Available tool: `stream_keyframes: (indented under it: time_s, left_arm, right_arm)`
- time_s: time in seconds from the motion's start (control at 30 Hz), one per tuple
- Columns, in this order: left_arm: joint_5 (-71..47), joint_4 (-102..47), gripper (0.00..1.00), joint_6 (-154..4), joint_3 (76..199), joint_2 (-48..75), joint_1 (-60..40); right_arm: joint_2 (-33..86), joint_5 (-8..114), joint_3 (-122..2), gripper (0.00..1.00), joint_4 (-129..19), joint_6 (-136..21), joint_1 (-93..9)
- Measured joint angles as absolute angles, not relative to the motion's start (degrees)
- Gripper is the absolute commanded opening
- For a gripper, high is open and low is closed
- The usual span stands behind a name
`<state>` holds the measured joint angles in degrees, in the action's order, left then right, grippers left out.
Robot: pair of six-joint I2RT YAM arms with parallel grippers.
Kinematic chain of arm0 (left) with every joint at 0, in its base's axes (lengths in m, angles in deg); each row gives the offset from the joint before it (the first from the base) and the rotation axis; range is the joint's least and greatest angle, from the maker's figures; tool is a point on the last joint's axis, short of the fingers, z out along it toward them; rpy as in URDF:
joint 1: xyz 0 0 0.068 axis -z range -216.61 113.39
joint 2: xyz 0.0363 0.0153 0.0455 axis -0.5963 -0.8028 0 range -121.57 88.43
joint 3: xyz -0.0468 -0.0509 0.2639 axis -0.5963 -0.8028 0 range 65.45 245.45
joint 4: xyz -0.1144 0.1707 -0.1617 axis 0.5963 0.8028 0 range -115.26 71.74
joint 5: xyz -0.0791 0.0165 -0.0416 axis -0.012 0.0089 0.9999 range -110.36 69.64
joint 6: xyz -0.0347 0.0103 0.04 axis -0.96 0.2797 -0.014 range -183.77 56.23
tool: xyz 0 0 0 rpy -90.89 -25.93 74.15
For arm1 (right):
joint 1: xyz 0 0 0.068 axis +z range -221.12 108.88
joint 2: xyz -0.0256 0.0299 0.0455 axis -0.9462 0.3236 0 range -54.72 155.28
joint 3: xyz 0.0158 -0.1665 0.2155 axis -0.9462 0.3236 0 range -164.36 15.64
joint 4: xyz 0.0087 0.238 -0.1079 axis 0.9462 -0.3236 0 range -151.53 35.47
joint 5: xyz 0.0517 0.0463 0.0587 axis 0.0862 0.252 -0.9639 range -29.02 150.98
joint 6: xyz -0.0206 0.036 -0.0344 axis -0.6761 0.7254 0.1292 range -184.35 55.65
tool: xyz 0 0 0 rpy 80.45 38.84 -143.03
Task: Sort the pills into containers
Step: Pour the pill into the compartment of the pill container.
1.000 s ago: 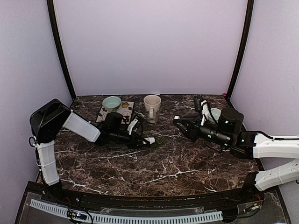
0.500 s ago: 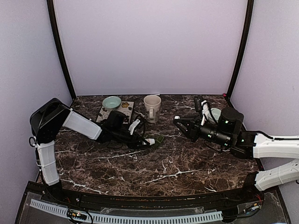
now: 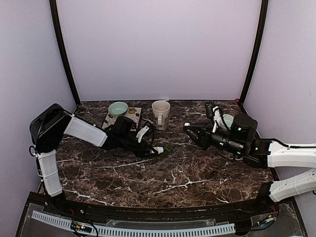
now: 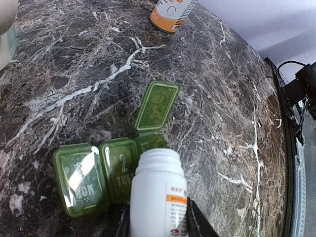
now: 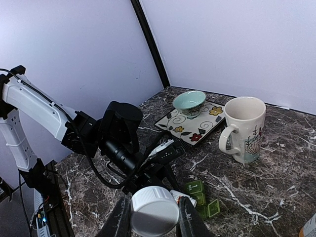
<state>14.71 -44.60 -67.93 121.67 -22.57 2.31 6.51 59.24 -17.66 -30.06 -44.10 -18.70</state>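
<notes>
The dark green pill box [image 3: 168,147] lay flat on the marbled worktop [image 3: 173,182], in front of the cream mug [image 3: 160,114] and between the two arms. From the left wrist it showed three compartments in a row [image 4: 116,170]: two with lids down, marked MON and TUE, and a third whose lid stood flipped open, away from the camera.

The left end effector [image 3: 152,147] was closed partway around a white bottle [image 4: 158,195], one finger pressed on each side of its body. The bottle pointed neck-first at the pill box, and its neck end covered part of the open compartment in that view (whether it touched the box could not be told).

The right end effector [image 5: 154,217] [image 3: 189,129] was held above the worktop, well apart from the pill box, its fingers clamped on either side of a round white cap [image 5: 154,211]. From above it sat to the right of the mug.

Behind the left arm, a pale green bowl [image 5: 189,100] rested on a flowered plate [image 5: 195,126], with the mug just beside the plate. An orange bottle [image 4: 173,10] stood upright on the worktop beyond the pill box, only its lower part in the left wrist's view.
</notes>
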Motion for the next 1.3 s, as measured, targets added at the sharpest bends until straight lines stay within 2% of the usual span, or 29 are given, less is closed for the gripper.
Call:
stream_keyframes:
  time_s: [1.3]
  left_arm:
    - [11.2, -38.4, 0.00, -66.4, 125.1, -21.2, 4.1]
  right_arm:
    - [5.7, 59.0, -16.0, 0.09, -28.9, -43.2, -18.7]
